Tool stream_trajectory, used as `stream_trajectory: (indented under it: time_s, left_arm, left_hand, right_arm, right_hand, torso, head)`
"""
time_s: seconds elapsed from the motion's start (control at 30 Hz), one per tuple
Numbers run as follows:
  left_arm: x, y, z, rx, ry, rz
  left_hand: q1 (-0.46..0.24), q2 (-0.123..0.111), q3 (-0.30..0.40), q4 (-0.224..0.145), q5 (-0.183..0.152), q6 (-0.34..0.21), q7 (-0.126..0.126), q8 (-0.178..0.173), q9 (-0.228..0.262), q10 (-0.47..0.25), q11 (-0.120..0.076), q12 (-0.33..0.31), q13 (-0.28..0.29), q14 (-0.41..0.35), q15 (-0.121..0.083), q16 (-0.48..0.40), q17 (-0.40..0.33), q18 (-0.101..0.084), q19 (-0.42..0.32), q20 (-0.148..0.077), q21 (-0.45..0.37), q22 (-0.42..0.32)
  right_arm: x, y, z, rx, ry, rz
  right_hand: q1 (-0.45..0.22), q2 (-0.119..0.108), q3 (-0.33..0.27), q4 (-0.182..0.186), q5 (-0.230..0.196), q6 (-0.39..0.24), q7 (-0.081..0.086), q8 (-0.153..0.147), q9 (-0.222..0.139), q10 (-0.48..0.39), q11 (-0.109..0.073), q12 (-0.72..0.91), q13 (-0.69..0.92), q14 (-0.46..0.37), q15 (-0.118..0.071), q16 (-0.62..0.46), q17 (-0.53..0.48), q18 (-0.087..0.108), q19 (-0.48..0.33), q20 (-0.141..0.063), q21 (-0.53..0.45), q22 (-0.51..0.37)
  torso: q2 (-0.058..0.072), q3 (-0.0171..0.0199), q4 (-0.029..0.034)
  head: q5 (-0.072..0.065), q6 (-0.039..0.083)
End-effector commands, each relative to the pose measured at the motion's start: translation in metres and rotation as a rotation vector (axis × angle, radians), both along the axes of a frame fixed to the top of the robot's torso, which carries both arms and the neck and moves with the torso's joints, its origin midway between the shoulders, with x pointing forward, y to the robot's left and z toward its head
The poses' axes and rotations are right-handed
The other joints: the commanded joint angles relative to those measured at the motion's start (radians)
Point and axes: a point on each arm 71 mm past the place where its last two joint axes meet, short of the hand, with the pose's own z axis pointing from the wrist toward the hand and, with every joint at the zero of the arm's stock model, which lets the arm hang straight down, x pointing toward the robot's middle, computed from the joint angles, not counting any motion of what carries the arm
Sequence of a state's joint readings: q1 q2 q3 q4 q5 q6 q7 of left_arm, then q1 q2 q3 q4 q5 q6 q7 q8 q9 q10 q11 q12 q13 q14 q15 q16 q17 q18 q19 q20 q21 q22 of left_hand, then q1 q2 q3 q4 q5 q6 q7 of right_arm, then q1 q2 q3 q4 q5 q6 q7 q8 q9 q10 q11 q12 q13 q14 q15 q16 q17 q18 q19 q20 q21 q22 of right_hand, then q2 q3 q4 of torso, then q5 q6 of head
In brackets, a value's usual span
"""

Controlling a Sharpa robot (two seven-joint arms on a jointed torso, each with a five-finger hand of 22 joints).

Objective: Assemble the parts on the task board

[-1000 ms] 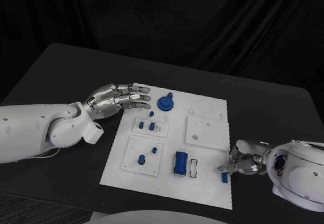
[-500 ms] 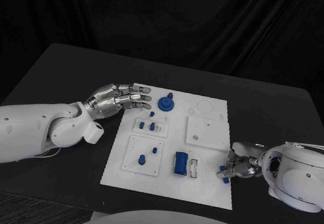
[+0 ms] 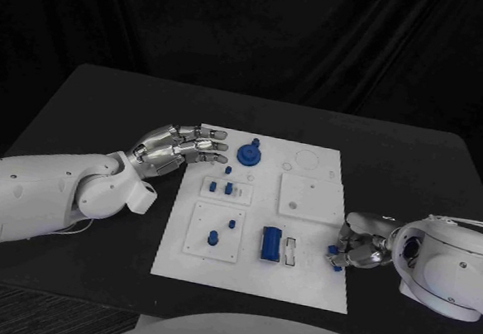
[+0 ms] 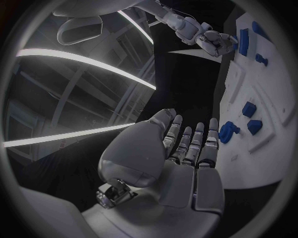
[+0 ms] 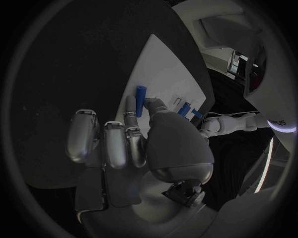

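The white task board (image 3: 299,283) lies mid-table. A round blue part (image 3: 247,153) stands near its far edge, and a blue block (image 3: 270,243) sits beside a slot near the front. Small blue pegs (image 3: 224,188) stand in the left inset plates. My right hand (image 3: 359,247) is at the board's right edge, pinching a small blue peg (image 5: 141,99) between thumb and a finger, just over the board (image 5: 163,74). My left hand (image 3: 181,147) hovers at the board's far-left corner, fingers stretched out and apart, holding nothing; the left wrist view shows its palm (image 4: 183,168) beside the board (image 4: 263,153).
A blank white square plate (image 3: 311,197) with two holes lies on the board's right half. Black table (image 3: 105,107) surrounds the board. The left forearm (image 3: 34,190) lies along the table's left side.
The right hand has shifted a little and closed on the blue peg, which lay flat on the board's right edge before. The left hand has not moved.
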State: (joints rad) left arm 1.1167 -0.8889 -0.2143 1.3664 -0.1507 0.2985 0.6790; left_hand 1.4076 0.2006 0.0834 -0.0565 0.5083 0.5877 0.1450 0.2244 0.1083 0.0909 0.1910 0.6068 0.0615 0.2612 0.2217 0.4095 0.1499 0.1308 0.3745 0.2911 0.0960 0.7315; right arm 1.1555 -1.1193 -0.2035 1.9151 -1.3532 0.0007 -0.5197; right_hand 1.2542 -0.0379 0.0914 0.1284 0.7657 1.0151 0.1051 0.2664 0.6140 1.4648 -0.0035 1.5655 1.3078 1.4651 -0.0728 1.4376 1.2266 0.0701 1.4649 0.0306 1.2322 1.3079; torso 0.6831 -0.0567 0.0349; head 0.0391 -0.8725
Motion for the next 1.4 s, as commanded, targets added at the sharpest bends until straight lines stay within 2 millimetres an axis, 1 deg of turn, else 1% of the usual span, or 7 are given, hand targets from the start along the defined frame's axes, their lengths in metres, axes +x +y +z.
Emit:
stream_trajectory:
  time_s: [0.03, 0.23, 0.6, 0.8, 1.07, 1.23, 1.4]
  left_arm:
    - [-0.001, 0.000, 0.003, -0.041, -0.020, 0.001]
    - [-0.001, -0.001, 0.002, -0.040, -0.017, -0.001]
    - [-0.001, -0.003, 0.002, -0.040, -0.017, -0.003]
    - [-0.001, -0.003, 0.002, -0.040, -0.016, -0.004]
    - [-0.001, -0.005, 0.002, -0.042, -0.016, -0.008]
    - [0.000, -0.005, 0.002, -0.043, -0.016, -0.010]
    - [0.000, -0.006, 0.002, -0.043, -0.015, -0.011]
  left_hand:
    - [-0.010, 0.000, 0.005, 0.000, 0.005, 0.004, 0.002, -0.002, -0.001, 0.004, 0.005, -0.003, -0.001, 0.000, 0.004, 0.000, -0.002, -0.006, 0.006, -0.001, 0.003, -0.001]
    - [-0.010, 0.000, 0.005, 0.000, 0.005, 0.004, 0.002, -0.002, -0.001, 0.004, 0.005, -0.003, -0.001, 0.000, 0.004, 0.000, -0.002, -0.006, 0.006, -0.001, 0.003, -0.001]
    - [-0.012, 0.000, 0.008, 0.000, 0.005, 0.003, 0.003, -0.002, -0.002, 0.004, 0.006, -0.001, -0.001, 0.000, 0.004, 0.002, -0.001, -0.007, 0.005, -0.001, 0.003, -0.002]
    - [-0.012, 0.000, 0.008, 0.000, 0.005, 0.003, 0.003, -0.002, -0.002, 0.004, 0.006, -0.001, -0.001, 0.000, 0.004, 0.002, -0.001, -0.007, 0.005, -0.001, 0.003, -0.002]
    - [-0.013, 0.000, 0.009, 0.000, 0.005, 0.003, 0.003, -0.003, -0.002, 0.004, 0.007, -0.002, -0.001, 0.000, 0.004, 0.002, -0.002, -0.007, 0.005, -0.001, 0.003, -0.002]
    - [-0.013, 0.000, 0.009, 0.000, 0.005, 0.003, 0.003, -0.003, -0.002, 0.004, 0.007, -0.002, -0.001, -0.001, 0.004, 0.001, -0.002, -0.007, 0.005, -0.001, 0.003, -0.002]
    - [-0.013, 0.000, 0.009, 0.000, 0.005, 0.003, 0.003, -0.003, -0.002, 0.004, 0.007, -0.002, -0.001, -0.001, 0.004, 0.001, -0.002, -0.007, 0.005, -0.001, 0.003, -0.002]
  right_arm:
    - [-0.004, 0.003, -0.001, 0.136, 0.020, -0.053]
    - [-0.010, 0.002, 0.005, 0.300, 0.114, -0.160]
    - [-0.014, 0.008, 0.005, 0.503, 0.391, -0.368]
    - [-0.012, 0.015, 0.001, 0.527, 0.459, -0.398]
    - [-0.006, 0.019, -0.006, 0.520, 0.485, -0.417]
    - [-0.003, 0.019, -0.010, 0.506, 0.493, -0.430]
    - [-0.002, 0.018, -0.013, 0.488, 0.498, -0.448]
  right_hand:
    - [-0.038, -0.004, 0.281, -0.239, 0.012, -0.056, -0.015, -0.011, -0.233, 0.106, 0.007, 0.005, 0.263, 0.049, 0.005, 0.004, 0.000, 0.000, 0.000, 0.008, 0.007, 0.171]
    - [-0.071, -0.010, 0.349, -0.254, 0.000, -0.067, -0.009, -0.031, -0.253, 0.106, 0.012, 0.005, 0.263, 0.049, 0.009, 0.006, 0.000, 0.000, 0.000, 0.011, 0.012, 0.171]
    - [-0.101, -0.007, 0.362, -0.251, -0.032, -0.061, -0.008, -0.038, -0.262, 0.106, 0.014, 0.005, 0.263, 0.049, 0.011, 0.007, -0.001, -0.001, 0.001, 0.014, 0.017, 0.171]
    - [-0.113, -0.001, 0.360, -0.249, -0.058, -0.058, -0.009, -0.035, -0.263, 0.106, 0.014, 0.005, 0.263, 0.049, 0.012, 0.007, -0.003, 0.002, -0.005, 0.015, 0.007, 0.168]
    - [-0.129, 0.004, 0.346, -0.242, -0.096, -0.059, -0.012, -0.024, -0.256, 0.106, 0.012, 0.005, 0.263, 0.047, 0.011, 0.003, -0.012, 0.004, -0.010, 0.015, 0.000, 0.165]
    - [-0.142, 0.012, 0.332, -0.234, -0.142, -0.069, -0.013, -0.016, -0.250, 0.106, 0.011, 0.005, 0.263, 0.046, 0.010, 0.001, -0.017, 0.005, -0.014, 0.015, -0.007, 0.163]
    - [-0.152, 0.017, 0.319, -0.227, -0.183, -0.076, -0.014, -0.010, -0.246, 0.106, 0.011, 0.005, 0.263, 0.045, 0.010, 0.000, -0.021, 0.007, -0.017, 0.015, -0.013, 0.160]
  torso:
    - [0.000, 0.0002, -0.0003]
    - [0.001, 0.0004, 0.0009]
    - [0.004, -0.0005, 0.0037]
    - [0.004, -0.0020, 0.0013]
    - [0.004, -0.0016, 0.0074]
    - [0.003, -0.0013, 0.0015]
    - [0.002, -0.0026, 0.0021]
  head:
    - [0.003, 0.000]
    - [0.001, 0.000]
    - [-0.002, 0.000]
    - [-0.001, 0.000]
    - [-0.006, 0.000]
    - [0.003, 0.000]
    - [0.003, 0.000]
